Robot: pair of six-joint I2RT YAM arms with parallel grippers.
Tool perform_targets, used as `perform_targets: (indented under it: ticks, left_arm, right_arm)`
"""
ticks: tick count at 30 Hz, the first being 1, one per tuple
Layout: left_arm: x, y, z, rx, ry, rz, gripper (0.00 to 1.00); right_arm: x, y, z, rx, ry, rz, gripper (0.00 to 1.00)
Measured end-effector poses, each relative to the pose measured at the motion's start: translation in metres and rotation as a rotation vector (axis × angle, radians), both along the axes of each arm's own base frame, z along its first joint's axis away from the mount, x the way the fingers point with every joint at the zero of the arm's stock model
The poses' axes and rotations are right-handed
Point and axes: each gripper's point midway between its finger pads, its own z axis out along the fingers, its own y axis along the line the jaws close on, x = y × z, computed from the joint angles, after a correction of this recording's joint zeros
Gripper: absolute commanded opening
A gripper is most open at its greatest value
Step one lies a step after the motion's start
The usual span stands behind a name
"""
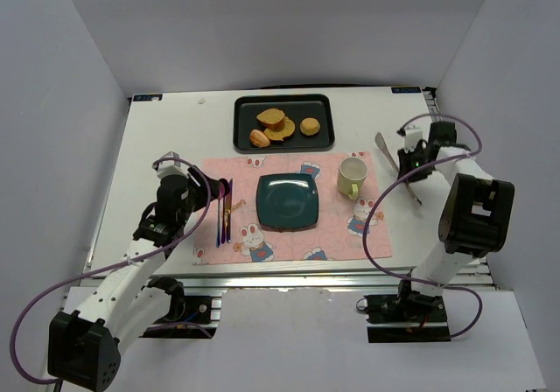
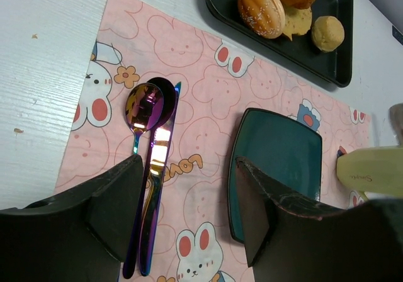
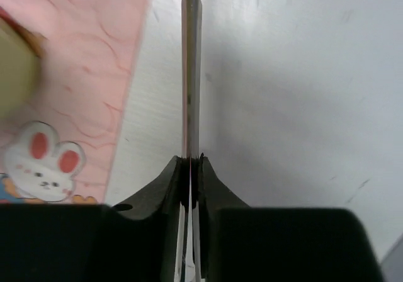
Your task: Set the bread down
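The bread (image 1: 282, 130) is a flat golden slice in the black tray (image 1: 241, 134) at the table's far side. It lies partly under a sesame bun (image 1: 260, 138) and an oblong slice (image 1: 271, 115). It also shows in the left wrist view (image 2: 297, 21). The dark teal square plate (image 1: 287, 201) sits bare on the pink placemat (image 1: 341, 226). My left gripper (image 1: 213, 191) is open and empty above the placemat, over the cutlery. My right gripper (image 1: 409, 166) is shut on metal tongs (image 1: 385, 143) at the right of the placemat (image 3: 191, 162).
A small round bun (image 1: 310, 127) lies at the tray's right. A pale yellow mug (image 1: 352, 178) stands right of the plate. An iridescent spoon (image 2: 143, 109) and knife (image 2: 157, 169) lie on the placemat's left side. White walls enclose the table.
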Motion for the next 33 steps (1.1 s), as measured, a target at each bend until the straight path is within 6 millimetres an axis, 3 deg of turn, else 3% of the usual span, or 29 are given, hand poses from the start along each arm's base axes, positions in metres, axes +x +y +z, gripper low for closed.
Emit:
perform_targets:
  ticks: [1,4,7,9,12,15,19,24,28,33]
  left_arm:
    - [0.000,0.000,0.001,0.000,-0.001,0.000,0.70]
    - [0.000,0.000,0.002,-0.002,-0.003,0.000,0.70]
    - [0.001,-0.001,0.005,-0.006,-0.006,0.002,0.70]
    - [0.003,-0.001,0.008,-0.010,-0.009,0.003,0.70]
    - [0.005,-0.002,0.011,-0.016,-0.011,0.005,0.70]
    - [0.005,-0.002,0.011,-0.023,-0.009,0.008,0.70]
    - [0.005,-0.003,0.011,-0.036,-0.008,0.014,0.70]
    - [0.007,-0.004,0.013,-0.044,-0.006,0.019,0.70]
    - [0.008,-0.004,0.012,-0.046,0.000,0.020,0.70]
    - [0.010,-0.005,0.006,-0.041,0.019,0.020,0.70]
  right_arm:
    - [0.008,0.004,0.012,0.012,-0.018,0.021,0.18]
    - [0.049,0.028,0.075,0.044,-0.152,0.115,0.31]
    - [0.083,0.067,0.141,0.071,-0.310,0.232,0.38]
    - [0.091,0.099,0.174,0.089,-0.380,0.314,0.39]
    - [0.089,0.146,0.199,0.118,-0.429,0.432,0.40]
    - [0.084,0.184,0.204,0.134,-0.434,0.531,0.42]
    - [0.085,0.210,0.184,0.100,-0.398,0.610,0.42]
    - [0.087,0.217,0.158,0.011,-0.364,0.690,0.43]
    - [0.090,0.217,0.156,-0.113,-0.422,0.792,0.44]
    - [0.077,0.223,0.130,-0.306,-0.456,0.978,0.44]
